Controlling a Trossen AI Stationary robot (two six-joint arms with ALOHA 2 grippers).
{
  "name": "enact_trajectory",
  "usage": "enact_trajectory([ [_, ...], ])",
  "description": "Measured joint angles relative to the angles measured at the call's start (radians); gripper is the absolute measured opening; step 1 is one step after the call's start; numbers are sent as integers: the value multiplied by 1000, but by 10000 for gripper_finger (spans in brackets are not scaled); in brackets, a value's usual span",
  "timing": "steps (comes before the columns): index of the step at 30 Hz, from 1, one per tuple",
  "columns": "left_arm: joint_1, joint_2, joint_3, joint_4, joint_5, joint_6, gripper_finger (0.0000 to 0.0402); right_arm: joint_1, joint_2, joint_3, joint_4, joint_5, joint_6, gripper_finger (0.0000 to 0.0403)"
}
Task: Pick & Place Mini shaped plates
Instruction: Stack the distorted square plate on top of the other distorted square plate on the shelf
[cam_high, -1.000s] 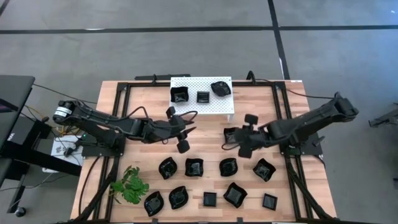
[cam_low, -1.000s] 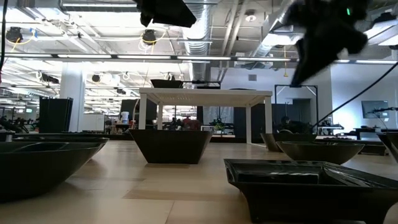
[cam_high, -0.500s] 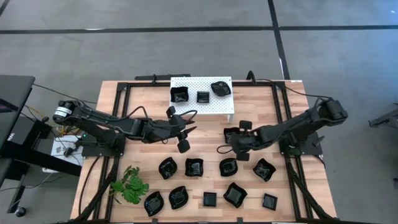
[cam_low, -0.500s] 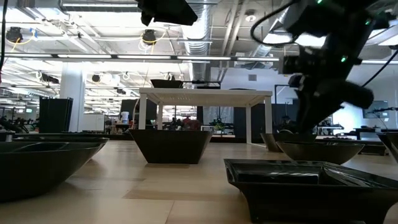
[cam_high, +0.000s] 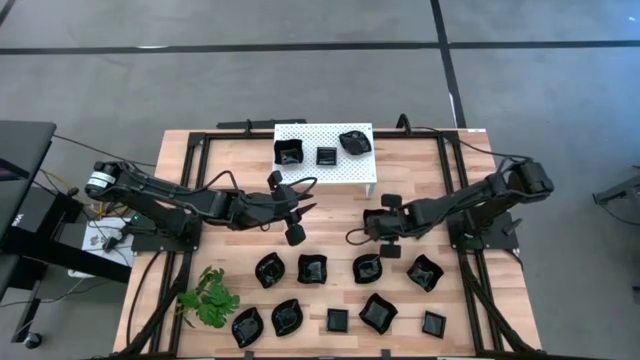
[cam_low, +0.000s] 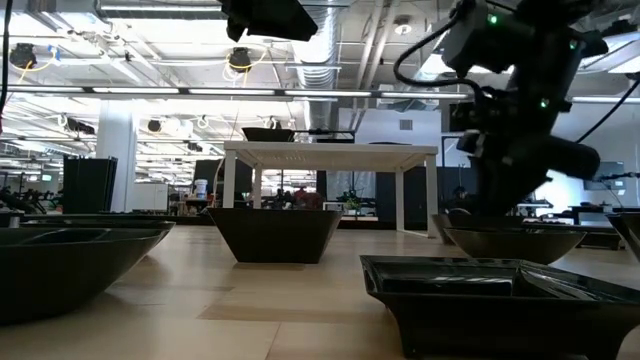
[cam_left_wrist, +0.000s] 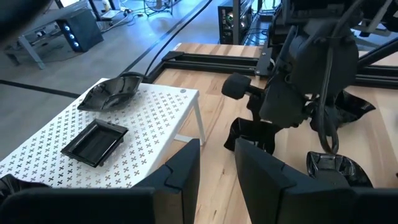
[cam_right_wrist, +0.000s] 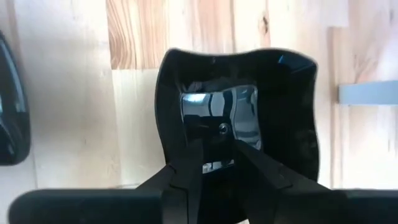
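We're reaching—right gripper (cam_right_wrist: 214, 163), jaws slightly parted, over a black dish (cam_right_wrist: 236, 124) at platform's (cam_high: 300, 131) four o'clock; next, grip its rim. Left gripper (cam_left_wrist: 214, 171), jaws parted and empty, waits.

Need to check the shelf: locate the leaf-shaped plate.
In the high view the leaf-shaped plate lies at the white platform's right end, beside the small square plate, at the table's far edge.
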Motion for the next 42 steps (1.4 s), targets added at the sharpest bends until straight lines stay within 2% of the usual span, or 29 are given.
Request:
enact_trajectory([
  [5, 0, 0, 0, 0, 0, 0, 103, 19, -63, 47, -28, -11, 7, 86],
  [10, 0, 0, 0, 0, 0, 0, 103, 43, -106, 51, -18, -115, 84, 86],
  [13, 0, 0, 0, 0, 0, 0, 103, 55, -88, 27, -20, -132, 85, 86],
  [22, 0, 0, 0, 0, 0, 0, 103, 34, 35, 18, -7, -126, 79, 86],
  [24, 0, 0, 0, 1, 0, 0, 103, 27, 52, 18, -9, -97, 76, 86],
  [36, 0, 0, 0, 2, 0, -2, 103, 16, 50, 19, -11, 1, 24, 84],
  [39, -1, 0, 0, 2, 0, -3, 103, 12, 54, 19, -24, -2, 24, 65],
  [42, -2, 0, 0, 2, 0, -5, 103, 12, 54, 19, -24, -3, 2, 30],
])
